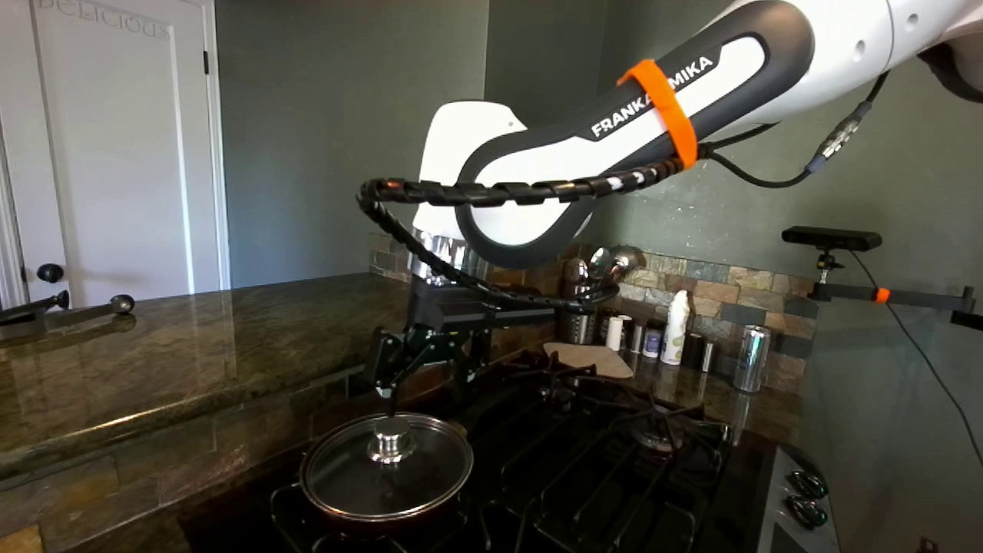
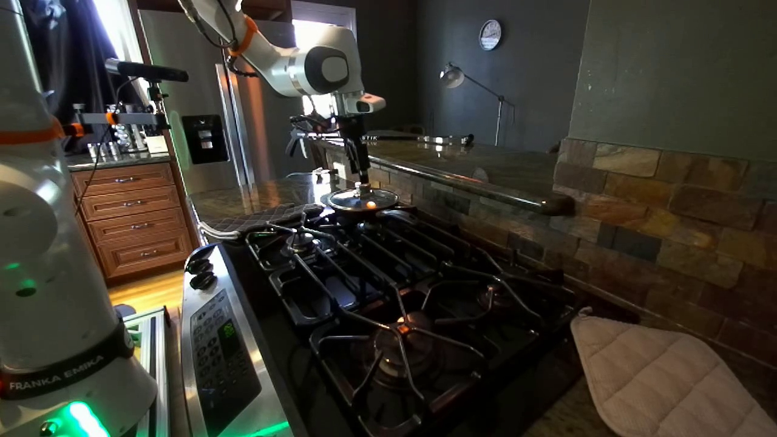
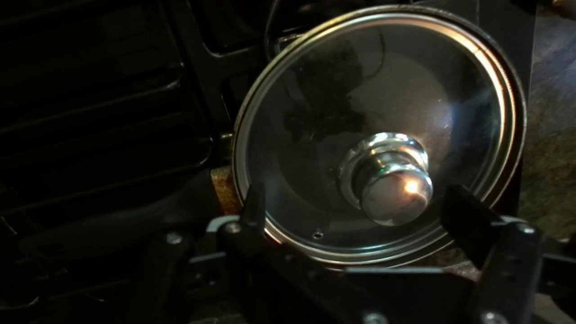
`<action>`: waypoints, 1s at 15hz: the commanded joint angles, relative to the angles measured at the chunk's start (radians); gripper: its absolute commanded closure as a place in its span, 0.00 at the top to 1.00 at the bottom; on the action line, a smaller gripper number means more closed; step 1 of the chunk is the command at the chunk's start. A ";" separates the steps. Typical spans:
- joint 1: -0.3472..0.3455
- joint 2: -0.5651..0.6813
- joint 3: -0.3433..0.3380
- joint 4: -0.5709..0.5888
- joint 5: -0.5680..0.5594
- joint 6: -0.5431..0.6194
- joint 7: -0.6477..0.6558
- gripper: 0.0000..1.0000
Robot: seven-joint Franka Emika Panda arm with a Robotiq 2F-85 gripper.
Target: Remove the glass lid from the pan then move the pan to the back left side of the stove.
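Observation:
The round glass lid (image 1: 392, 484) with a shiny metal rim and central knob sits on the dark pan (image 1: 376, 525). The lid also shows in an exterior view (image 2: 346, 199) and in the wrist view (image 3: 310, 148). The pan's body is mostly hidden under the lid. The pan rests on a corner burner of the black stove (image 1: 607, 468), beside the tiled wall. My gripper (image 3: 355, 189) is open and empty, pointing down above the lid. In the wrist view its fingers stand wide apart on either side of the metal knob (image 3: 396, 198), not touching it.
A raised stone counter (image 1: 230, 369) runs along the stove's side above the tiled wall. A light pot holder (image 2: 668, 370) lies at one stove end, a dark quilted cloth (image 2: 273, 220) at the opposite end. A spray can (image 1: 676, 330) and steel canister (image 1: 752, 357) stand beyond the stove.

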 commanded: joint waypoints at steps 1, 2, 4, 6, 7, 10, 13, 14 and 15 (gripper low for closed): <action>0.023 0.022 -0.019 -0.015 0.017 0.067 -0.056 1.00; 0.026 0.032 -0.018 -0.008 0.027 0.063 -0.068 1.00; 0.034 0.048 -0.018 0.004 0.026 0.058 -0.076 1.00; 0.045 0.061 -0.021 0.017 0.000 0.051 -0.051 1.00; 0.050 0.067 -0.022 0.021 -0.011 0.056 -0.047 1.00; 0.063 0.083 -0.026 0.040 -0.035 0.055 -0.045 1.00; 0.072 0.103 -0.030 0.065 -0.060 0.047 -0.052 1.00; 0.075 0.111 -0.032 0.073 -0.073 0.048 -0.051 1.00; 0.078 0.118 -0.033 0.082 -0.078 0.043 -0.054 1.00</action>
